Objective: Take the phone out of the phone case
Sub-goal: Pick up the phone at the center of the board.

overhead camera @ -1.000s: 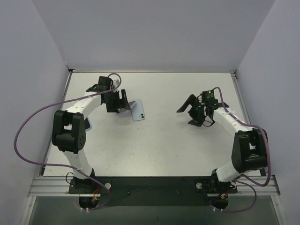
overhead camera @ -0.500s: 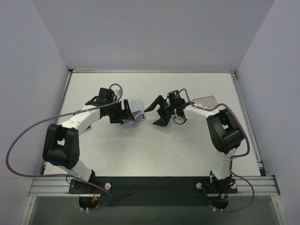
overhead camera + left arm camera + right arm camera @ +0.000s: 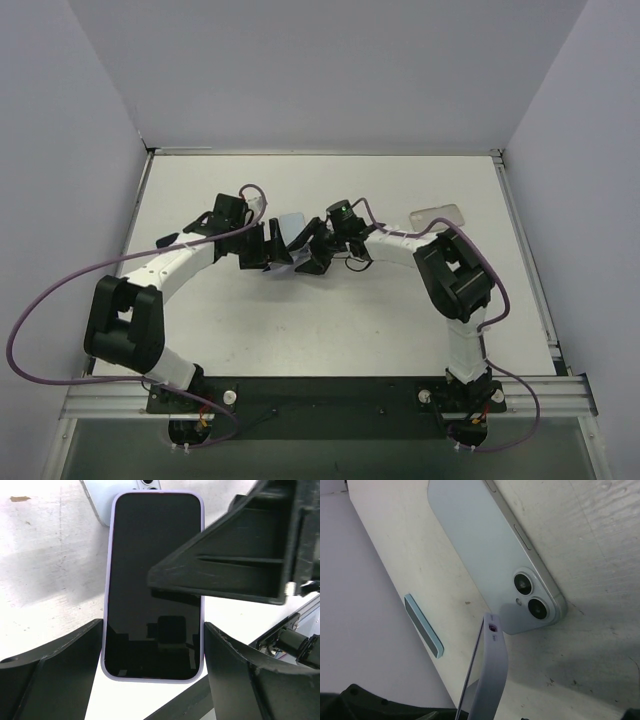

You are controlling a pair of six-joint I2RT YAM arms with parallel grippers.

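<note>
A phone with a dark screen sits in a lilac case [image 3: 152, 580]. My left gripper [image 3: 152, 680] is shut on the case's lower end, one finger on each long side, and holds it tilted up off the table. It shows between the two grippers in the top view [image 3: 283, 266]. My right gripper [image 3: 308, 252] is open around the case's upper end. One of its black fingers [image 3: 225, 565] crosses in front of the screen's right edge. In the right wrist view the case [image 3: 490, 680] is seen edge-on.
A light-blue phone [image 3: 490, 555] lies back-up on the table just behind the held one, also in the top view [image 3: 291, 226]. A clear case [image 3: 438, 214] lies at the back right. A blue-edged flat object [image 3: 422, 625] lies further left on the table.
My right arm has swung left across the table to the cased phone, uncovering the clear case. My left gripper has moved a little right and nearer with the phone.
</note>
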